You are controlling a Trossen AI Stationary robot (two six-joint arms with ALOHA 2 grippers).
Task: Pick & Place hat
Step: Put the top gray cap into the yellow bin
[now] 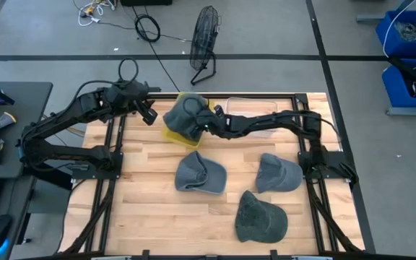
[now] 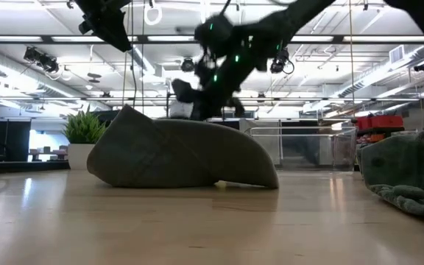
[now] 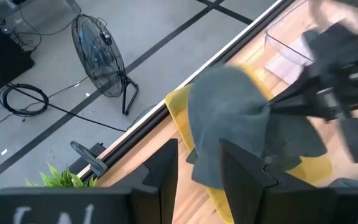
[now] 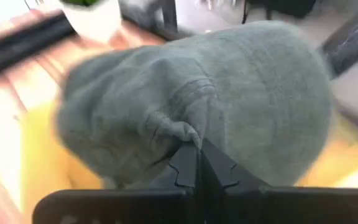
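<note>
A grey hat (image 1: 185, 115) is over a yellow tray (image 1: 170, 136) near the table's far edge, and also shows in the left wrist view (image 3: 235, 118) and the right wrist view (image 4: 229, 93). My right gripper (image 1: 206, 123) reaches across from the right and is shut on it. My left gripper (image 1: 148, 114) hovers open just left of the tray, touching nothing; its fingers (image 3: 166, 171) frame the hat from that side. Three more grey hats lie flat on the wood: one mid-table (image 1: 199, 173), one to the right (image 1: 279, 173), one near the front (image 1: 260, 217). My right gripper pinches a bunched fold of the hat's crown cloth (image 4: 182, 134) between its two shut fingers (image 4: 213, 168). It comes slanting down from the table's right side (image 3: 278, 102). The hat hangs over the yellow tray; whether its lower edge rests there, I cannot tell.
A clear plastic container (image 1: 255, 108) stands at the far edge behind my right arm. The nearest loose hat (image 2: 182, 154) fills the right edge of the low view, another (image 2: 407, 173) its middle. Bare wood lies along the table's left and near-left part (image 1: 143, 209).
</note>
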